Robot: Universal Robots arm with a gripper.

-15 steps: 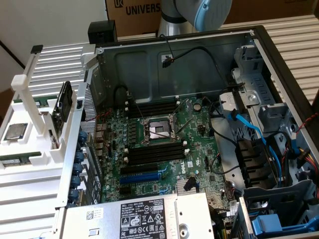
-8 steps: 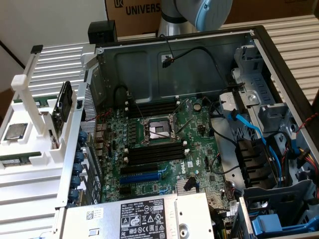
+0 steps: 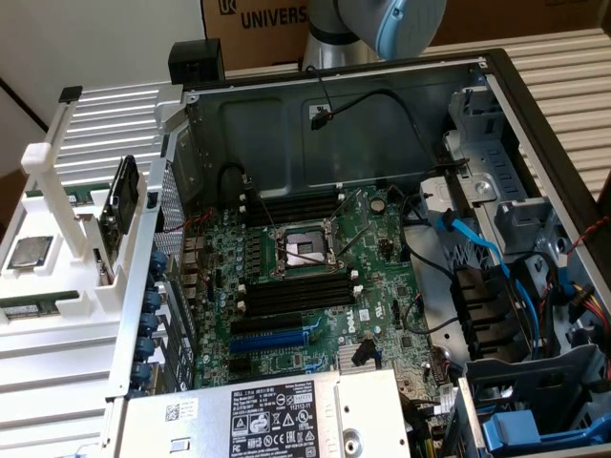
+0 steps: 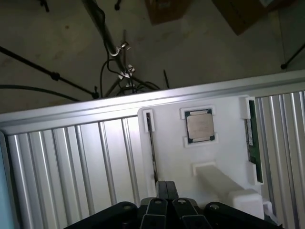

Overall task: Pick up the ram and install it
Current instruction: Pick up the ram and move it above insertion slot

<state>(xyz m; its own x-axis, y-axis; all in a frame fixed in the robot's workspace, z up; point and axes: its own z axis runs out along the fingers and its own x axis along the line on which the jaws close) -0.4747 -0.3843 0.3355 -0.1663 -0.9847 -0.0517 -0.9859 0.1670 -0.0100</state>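
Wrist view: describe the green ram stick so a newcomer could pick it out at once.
Find the white holder on the ribbed metal panel, then the square processor chip. The ram is the long board in the holder's edge slot beside that chip. Unlike the dark stick seen edge-on across the chip, it shows a green face with a white label.

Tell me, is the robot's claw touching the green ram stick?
Apart. The wrist view shows the shut gripper hanging above the white tray, with the ram lying in its own slot and bare tray plainly between them.
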